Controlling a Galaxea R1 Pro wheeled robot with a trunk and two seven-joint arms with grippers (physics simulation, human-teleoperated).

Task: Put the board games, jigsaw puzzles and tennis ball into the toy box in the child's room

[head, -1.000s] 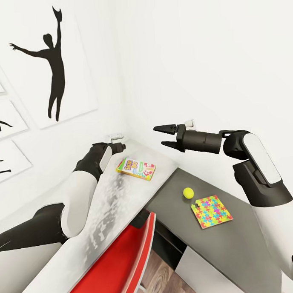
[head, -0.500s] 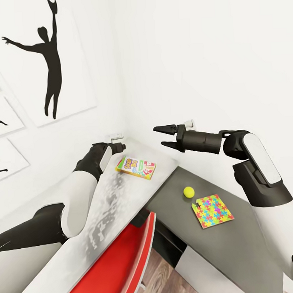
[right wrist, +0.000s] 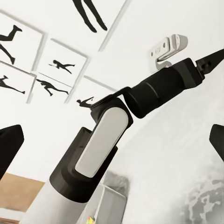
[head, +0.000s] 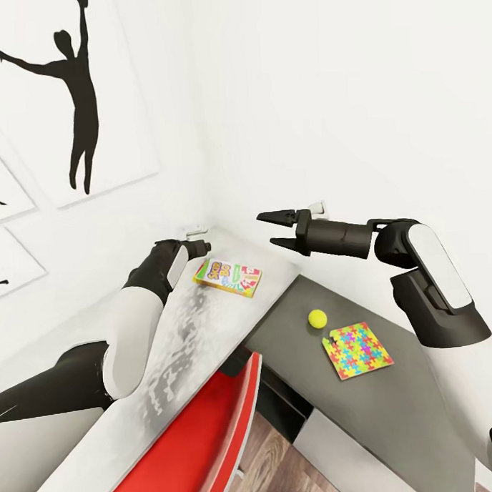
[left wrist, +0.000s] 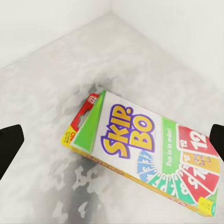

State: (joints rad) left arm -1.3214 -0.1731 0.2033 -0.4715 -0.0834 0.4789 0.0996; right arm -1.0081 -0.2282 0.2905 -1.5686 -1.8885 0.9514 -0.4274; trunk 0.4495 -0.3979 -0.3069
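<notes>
My left tool (left wrist: 112, 135) is hovering wide open over the yellow-green SKIP BO box (head: 228, 277) at frame centre-left, its long axis running between the fingertips.

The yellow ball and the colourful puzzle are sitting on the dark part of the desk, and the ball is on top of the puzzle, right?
Almost. The tennis ball and the jigsaw puzzle do lie on the table's dark wing, but the ball rests on the surface beside the puzzle's corner, not on top. The head view shows it.
</notes>
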